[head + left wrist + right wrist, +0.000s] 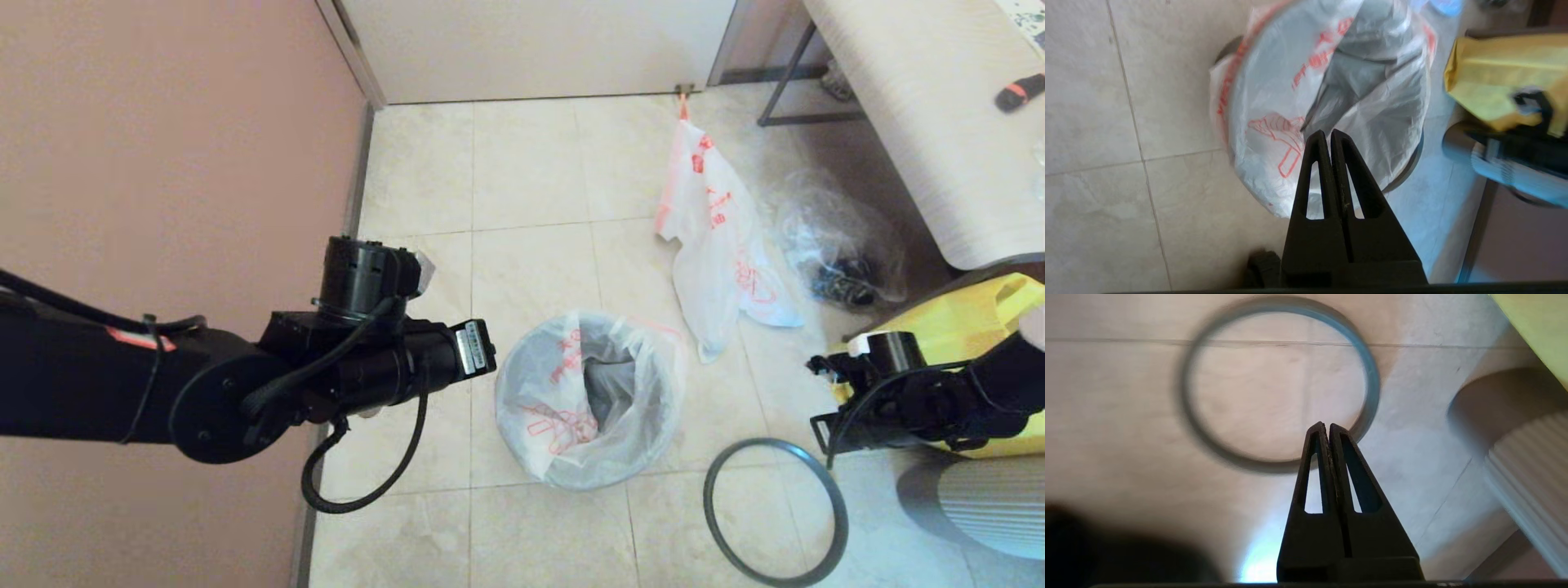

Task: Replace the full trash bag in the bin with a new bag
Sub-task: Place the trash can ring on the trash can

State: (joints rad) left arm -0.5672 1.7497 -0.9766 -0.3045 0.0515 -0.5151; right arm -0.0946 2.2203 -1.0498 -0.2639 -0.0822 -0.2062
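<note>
Both grippers have their jaws pressed together, pinching nothing. Left gripper [1329, 132] hangs just left of the bin [589, 400], its tips not over the opening. Draped in the bin is the new bag [563, 392], its mouth folded over the edge and the orange-red hand drawing showing inside. Right gripper [1327, 425] hovers above the dark-grey hoop [775, 510], which lies flat on the tiled floor [522, 171] to the bin's right, apart from it. Beyond the bin the full bag [722, 245] lies on the floor, its orange drawstring tip towards the door. Beside it sits a clear bag [841, 245], and a yellow tote [963, 318] stands behind the right arm.
</note>
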